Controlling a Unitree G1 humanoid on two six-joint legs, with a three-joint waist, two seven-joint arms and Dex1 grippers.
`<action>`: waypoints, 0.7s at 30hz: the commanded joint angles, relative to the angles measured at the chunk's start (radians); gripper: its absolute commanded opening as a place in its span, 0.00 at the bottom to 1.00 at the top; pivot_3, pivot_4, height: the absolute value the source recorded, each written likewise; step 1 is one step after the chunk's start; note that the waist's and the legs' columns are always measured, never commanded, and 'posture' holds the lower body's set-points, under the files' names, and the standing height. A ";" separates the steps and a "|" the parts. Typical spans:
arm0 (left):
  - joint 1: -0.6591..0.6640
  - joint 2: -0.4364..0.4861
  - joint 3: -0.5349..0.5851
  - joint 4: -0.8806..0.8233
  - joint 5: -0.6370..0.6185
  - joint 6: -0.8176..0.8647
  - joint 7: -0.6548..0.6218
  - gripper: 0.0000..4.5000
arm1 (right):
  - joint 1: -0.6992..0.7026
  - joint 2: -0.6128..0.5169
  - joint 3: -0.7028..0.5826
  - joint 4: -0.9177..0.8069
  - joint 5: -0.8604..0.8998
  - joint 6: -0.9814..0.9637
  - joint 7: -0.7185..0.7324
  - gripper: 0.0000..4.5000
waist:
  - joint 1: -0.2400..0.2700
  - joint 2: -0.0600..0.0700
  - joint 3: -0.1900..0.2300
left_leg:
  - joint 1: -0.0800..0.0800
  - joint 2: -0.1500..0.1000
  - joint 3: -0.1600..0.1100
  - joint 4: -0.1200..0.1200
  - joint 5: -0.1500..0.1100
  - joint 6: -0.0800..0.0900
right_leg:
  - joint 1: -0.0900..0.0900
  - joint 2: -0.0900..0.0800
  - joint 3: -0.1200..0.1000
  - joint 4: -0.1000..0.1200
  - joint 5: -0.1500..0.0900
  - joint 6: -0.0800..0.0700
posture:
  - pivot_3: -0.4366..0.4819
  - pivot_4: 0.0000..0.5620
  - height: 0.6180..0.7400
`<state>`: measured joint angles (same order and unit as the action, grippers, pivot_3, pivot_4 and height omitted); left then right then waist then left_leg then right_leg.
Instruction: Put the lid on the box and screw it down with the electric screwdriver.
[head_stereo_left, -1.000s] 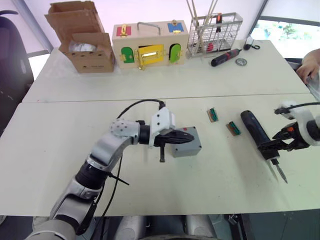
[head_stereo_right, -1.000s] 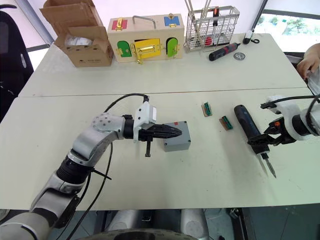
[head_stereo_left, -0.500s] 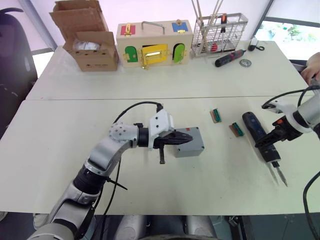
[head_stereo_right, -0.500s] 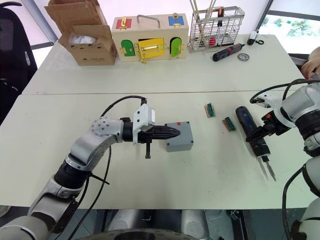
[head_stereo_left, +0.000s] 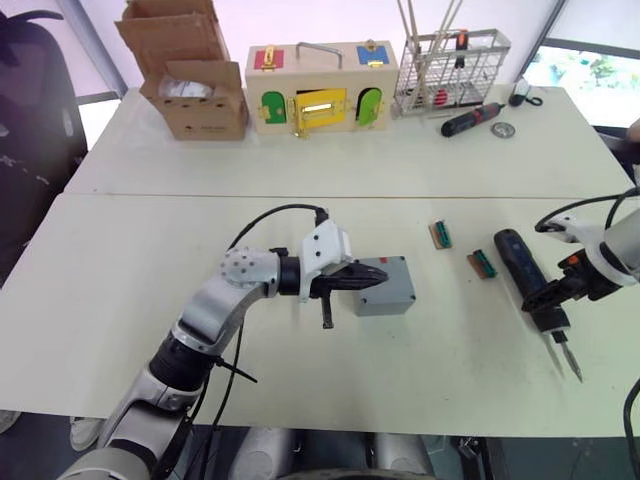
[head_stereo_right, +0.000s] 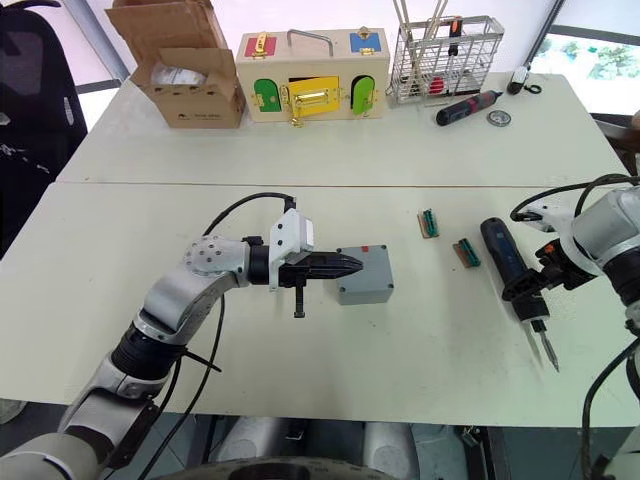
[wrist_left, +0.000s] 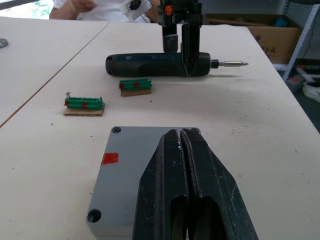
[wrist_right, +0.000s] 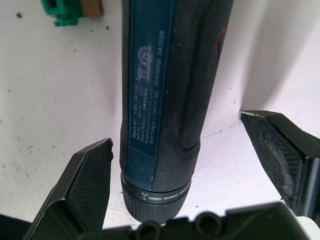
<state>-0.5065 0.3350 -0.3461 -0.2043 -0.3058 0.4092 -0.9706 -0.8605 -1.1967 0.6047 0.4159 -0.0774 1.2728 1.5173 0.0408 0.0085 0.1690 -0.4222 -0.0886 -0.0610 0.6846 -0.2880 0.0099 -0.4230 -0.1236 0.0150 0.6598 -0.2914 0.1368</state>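
We are seeing the lid (wrist_left: 127, 172) already sitting on the box (head_stereo_right: 365, 276), flush and square as far as the left wrist view shows, near the middle of the front table (head_stereo_right: 300, 370); a small red mark faces up on the cover, and the corner holes we can see look like empty dark recesses, so we are judging the 1st step done and the screwing not yet begun. The left gripper (head_stereo_left: 368, 277) is hovering over the lid with its 2 fingers pressed together, holding nothing. The electric screwdriver (head_stereo_left: 526, 281) is lying flat on the table well to the right of the box, bit pointing toward the near edge. The right gripper (wrist_right: 192, 167) is straddling its barrel just behind the collar, jaws spread wide with a gap on each side, so we are not counting it as grasped. What remains, in our judgement: closing on the tool, lifting it, carrying it to the lid and driving each corner. 2 green terminal blocks (head_stereo_left: 441, 234) are lying between box and tool. On the far table are a cardboard box (head_stereo_left: 195, 95), a wooden box with coloured doors (head_stereo_left: 320, 85), a wire basket (head_stereo_left: 455, 65) and a smaller red-and-black screwdriver (head_stereo_left: 478, 119).
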 joint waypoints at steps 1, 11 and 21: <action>-0.016 -0.018 -0.006 -0.001 0.001 -0.025 0.001 0.00 | 0.043 0.005 -0.025 -0.048 0.038 0.097 -0.055 1.00 | 0.001 0.000 0.000 | 0.000 0.000 0.000 0.000 0.000 0.000 | 0.000 0.000 0.000 0.000 0.000 0.000 | 0.48 0.27 0.98; -0.012 -0.030 0.000 0.008 0.009 -0.035 0.008 0.00 | 0.164 -0.040 -0.063 -0.218 0.116 0.158 -0.166 0.50 | 0.000 -0.004 -0.002 | 0.000 0.000 0.000 0.000 0.000 0.000 | 0.000 0.000 0.000 0.000 0.000 0.000 | 0.48 0.27 0.98; -0.015 -0.033 -0.004 0.022 0.019 -0.042 0.017 0.00 | 0.168 0.000 -0.084 -0.187 0.160 0.163 -0.257 0.41 | -0.003 -0.017 -0.010 | 0.000 0.001 0.000 0.000 0.000 0.000 | 0.000 0.000 -0.001 0.000 0.000 0.000 | 0.48 0.27 0.98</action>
<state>-0.5118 0.3041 -0.3555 -0.1657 -0.2882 0.3853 -0.9556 -0.7124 -1.2168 0.4994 0.2124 0.0514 1.4274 1.2653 0.0381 -0.0088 0.1592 -0.4220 -0.0881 -0.0615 0.6845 -0.2878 0.0095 -0.4223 -0.1234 0.0144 0.6595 -0.2914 0.1367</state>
